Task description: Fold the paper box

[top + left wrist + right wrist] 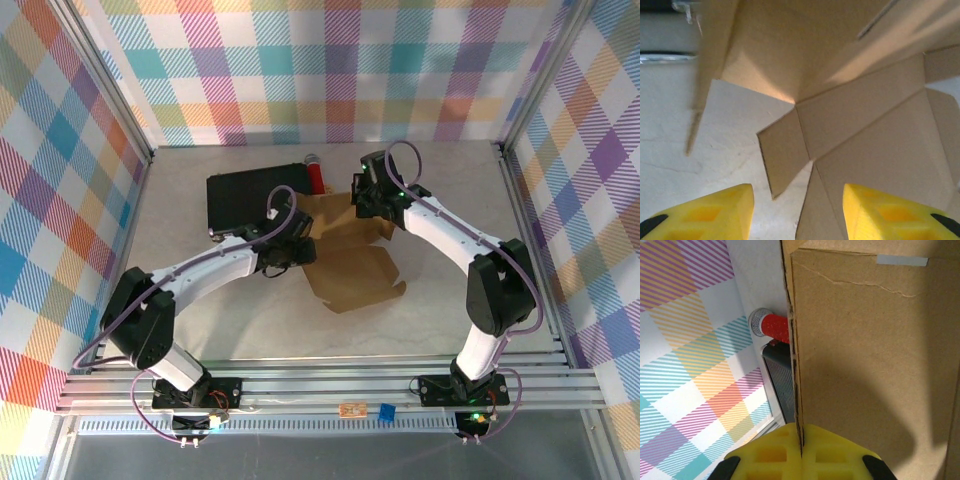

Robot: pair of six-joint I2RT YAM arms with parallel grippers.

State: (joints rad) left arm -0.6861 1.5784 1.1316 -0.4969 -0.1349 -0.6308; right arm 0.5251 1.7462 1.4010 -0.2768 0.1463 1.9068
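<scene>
The paper box (352, 272) is a brown cardboard die-cut sheet, partly unfolded in the middle of the table, with one panel lifted at the back. My right gripper (372, 197) is shut on the edge of that raised panel (865, 355); its yellow fingers (765, 455) pinch the cardboard edge between them. My left gripper (292, 245) is open at the box's left side. In the left wrist view its yellow fingers (715, 210) stand apart over flaps and tabs (785, 150) with nothing between them.
A black rectangular case (250, 198) lies at the back left, touching the box area. A small red cylinder (315, 176) lies beside it, also seen at the panel's edge as a red cylinder (771, 325). Plaid walls and metal rails enclose the table.
</scene>
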